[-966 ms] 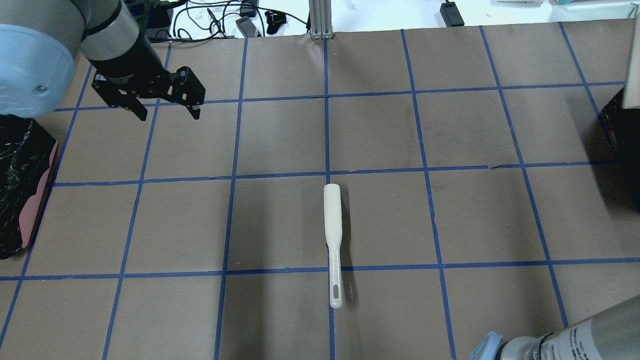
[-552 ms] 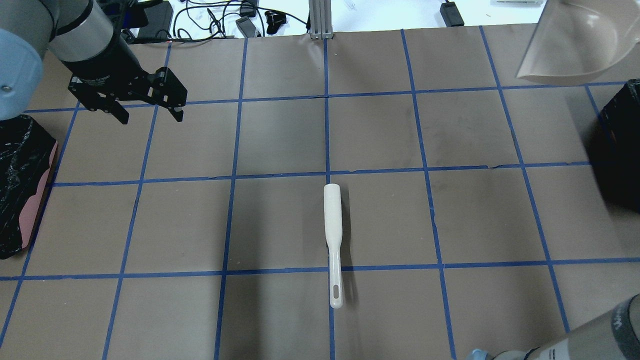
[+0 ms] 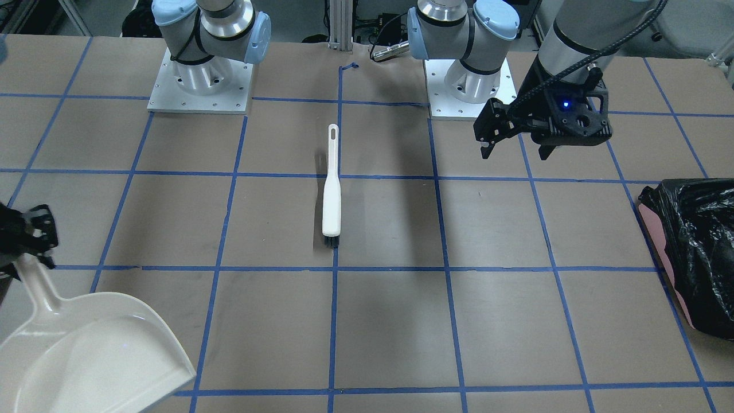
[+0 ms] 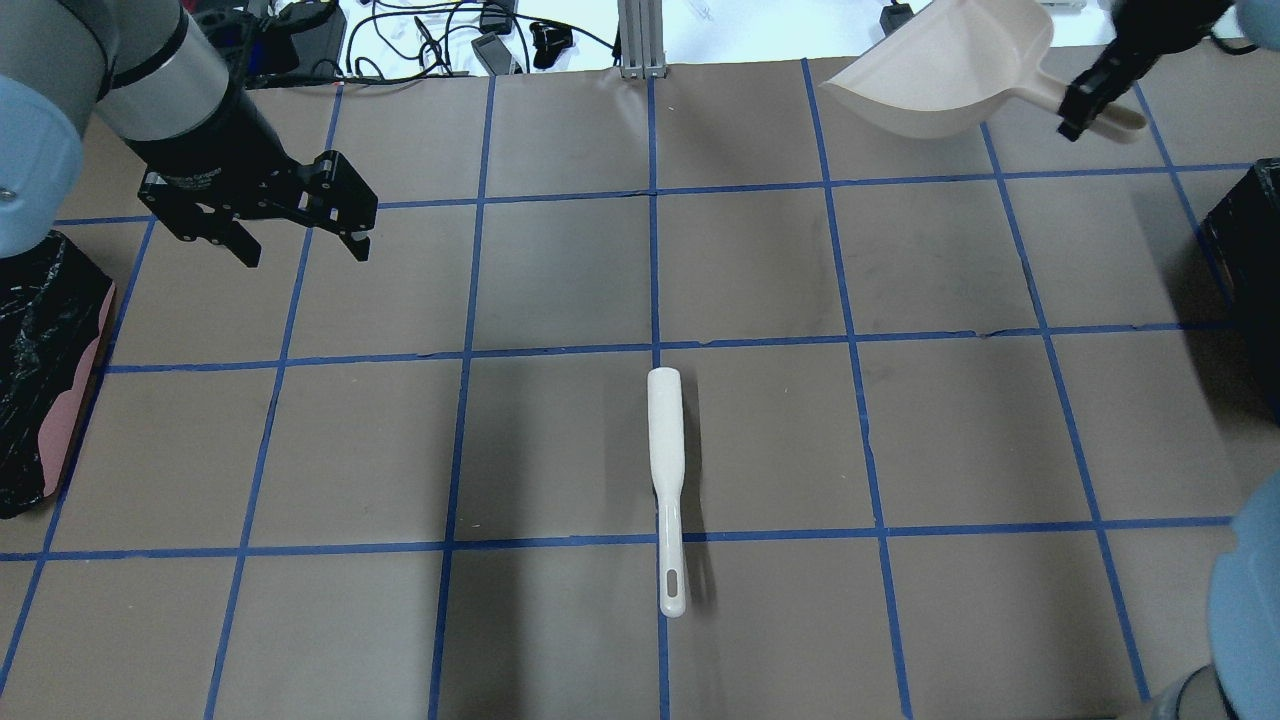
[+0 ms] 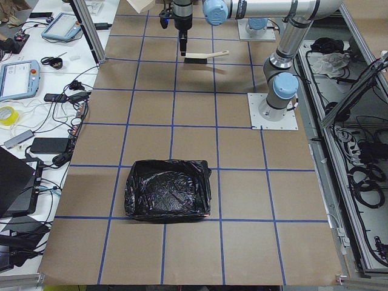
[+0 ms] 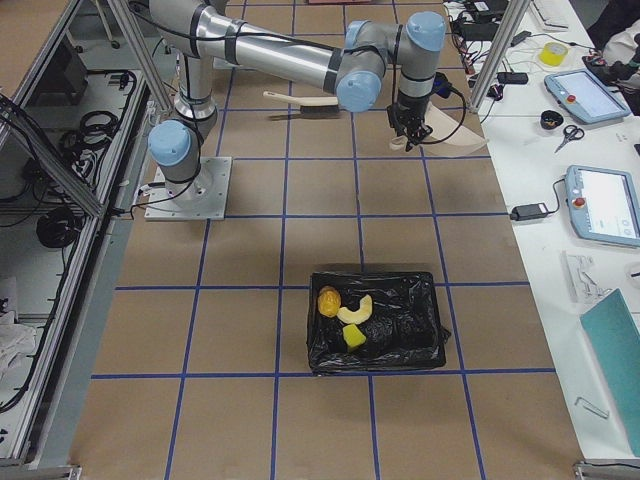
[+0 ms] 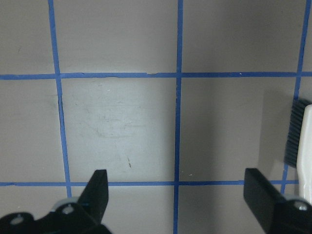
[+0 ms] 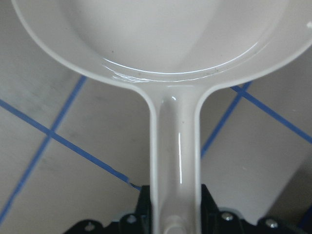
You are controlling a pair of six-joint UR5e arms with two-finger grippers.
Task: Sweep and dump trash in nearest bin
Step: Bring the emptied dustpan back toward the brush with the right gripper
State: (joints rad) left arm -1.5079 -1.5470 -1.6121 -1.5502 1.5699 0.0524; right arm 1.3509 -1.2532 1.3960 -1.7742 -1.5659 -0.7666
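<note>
The trash, a golden-brown roll (image 6: 329, 299), a pale croissant (image 6: 356, 310) and a yellow sponge block (image 6: 354, 338), lies inside the black bin (image 6: 420, 335) at the right end of the table. Overhead only a black sliver of the bin (image 4: 1245, 240) shows. My right gripper (image 4: 1090, 102) is shut on the handle of a white dustpan (image 4: 940, 70), held above the far right of the table; the pan (image 8: 156, 48) looks empty. My left gripper (image 4: 300, 245) is open and empty above the far left of the table.
A white hand brush (image 4: 664, 450) lies in the middle of the table, bristles toward the far side; its head shows in the left wrist view (image 7: 302, 146). A pink bin with a black bag (image 3: 688, 252) stands at the left end.
The dustpan has come into view at the far right and swung leftward with my right gripper on its handle. My left gripper has shifted a little to the left.
</note>
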